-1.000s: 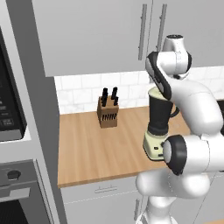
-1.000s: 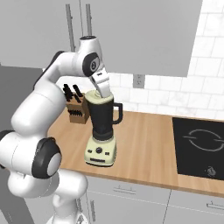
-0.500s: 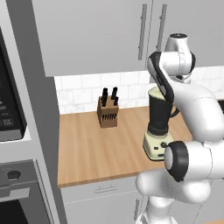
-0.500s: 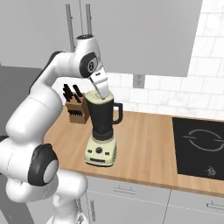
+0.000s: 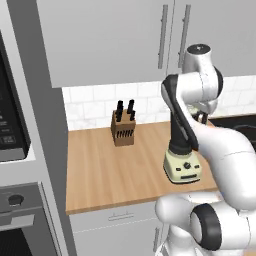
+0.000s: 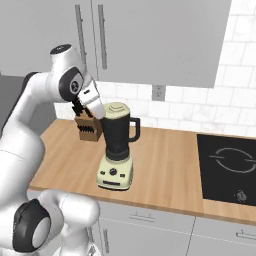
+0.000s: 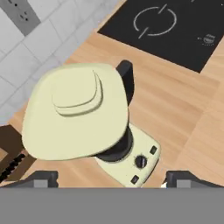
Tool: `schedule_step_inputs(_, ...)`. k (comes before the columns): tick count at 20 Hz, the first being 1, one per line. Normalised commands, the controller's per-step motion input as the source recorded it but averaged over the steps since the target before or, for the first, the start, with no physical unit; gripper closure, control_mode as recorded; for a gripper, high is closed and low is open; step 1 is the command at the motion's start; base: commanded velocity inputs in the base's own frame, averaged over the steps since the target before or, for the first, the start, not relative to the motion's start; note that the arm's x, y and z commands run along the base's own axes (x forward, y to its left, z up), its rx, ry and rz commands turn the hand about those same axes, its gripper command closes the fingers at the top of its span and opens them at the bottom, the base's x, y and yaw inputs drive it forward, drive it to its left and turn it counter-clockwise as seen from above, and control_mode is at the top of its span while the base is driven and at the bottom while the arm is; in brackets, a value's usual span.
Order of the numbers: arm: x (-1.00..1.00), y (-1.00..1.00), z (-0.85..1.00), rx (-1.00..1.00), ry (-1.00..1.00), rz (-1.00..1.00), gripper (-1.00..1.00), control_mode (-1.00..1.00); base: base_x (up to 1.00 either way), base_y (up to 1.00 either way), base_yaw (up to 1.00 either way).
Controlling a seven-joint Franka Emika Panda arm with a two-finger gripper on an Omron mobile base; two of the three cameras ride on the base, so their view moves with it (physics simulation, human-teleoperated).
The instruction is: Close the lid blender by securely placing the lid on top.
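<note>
Already the lid (image 7: 78, 109) sits on the blender (image 6: 118, 150), just beyond the spread, empty fingers (image 7: 43, 178). Looking level and centred, it seems seated; a brush from the withdrawing fingers could dislodge it.

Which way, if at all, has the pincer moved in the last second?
Yes. In the right base view the pincer has drawn back from above the lid toward the knife block.

- No words, brand names or numbers can be read anywhere.
- The blender (image 6: 118, 150) base carries only an unmarked black knob and buttons.
</note>
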Motion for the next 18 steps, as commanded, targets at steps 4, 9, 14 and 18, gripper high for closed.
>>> schedule_step_inputs(4, -1.0, 1.0, -0.1, -0.36, -0.16, 0.02, -1.0, -1.0, 0.0, 0.0, 0.0)
schedule_step_inputs(9, -1.0, 1.0, -0.41, -0.29, 0.02, 0.03, -1.0, -1.0, 0.0, 0.0, 0.0)
schedule_step_inputs(14, -0.61, 0.77, -0.64, -0.11, 0.15, 0.02, -1.0, -1.0, 0.0, 0.0, 0.0)
schedule_step_inputs(18, 0.0, 0.0, 0.0, 0.0, 0.0, 0.0, -1.0, -1.0, 0.0, 0.0, 0.0)
